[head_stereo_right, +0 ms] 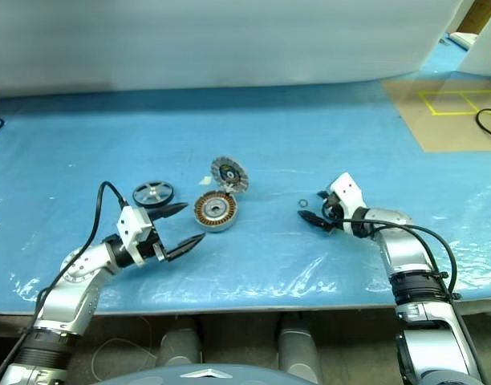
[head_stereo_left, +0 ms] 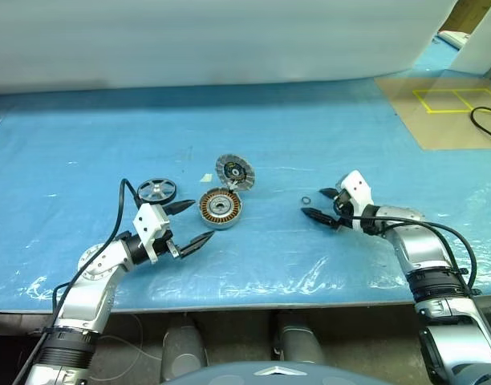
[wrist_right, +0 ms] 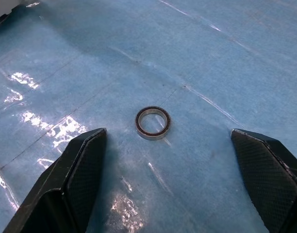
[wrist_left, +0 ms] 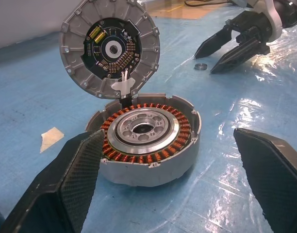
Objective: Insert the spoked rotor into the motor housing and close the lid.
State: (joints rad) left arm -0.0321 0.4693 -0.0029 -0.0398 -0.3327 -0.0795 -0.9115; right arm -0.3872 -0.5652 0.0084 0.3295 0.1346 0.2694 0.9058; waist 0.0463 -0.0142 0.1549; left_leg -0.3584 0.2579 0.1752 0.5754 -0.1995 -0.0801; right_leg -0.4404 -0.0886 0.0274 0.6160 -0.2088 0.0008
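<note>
The motor housing (head_stereo_left: 220,208) sits at the centre of the frame on the blue-covered counter (head_stereo_left: 326,136), open side up. Its ring of copper windings surrounds a silver hub with a central hole, and nothing else occupies the cavity.

The lid (head_stereo_left: 234,171) stands tilted just above and right of the housing, its lower edge meeting the housing's far rim. The left wrist view shows white leads running from the lid's circuit-board face down into the housing. Judgement: the lid is propped this way because those leads tether it, and the tilt leaves the cavity clear for insertion.

The spoked rotor (head_stereo_left: 156,190) lies flat on the counter, left of the housing and apart from it. It is not yet inserted.

The left end effector (head_stereo_left: 190,224) hovers at lower left with its jaws spread wide and nothing between them, pointed toward the housing. One fingertip lies near the rotor.

The right end effector (head_stereo_left: 320,204) is at centre right, also wide open and empty, angled down at the counter. A small metal ring (wrist_right: 153,122) lies on the counter just ahead of its fingertips, untouched.

A small scrap of tape (head_stereo_left: 205,177) lies on the counter between rotor and lid.
</note>
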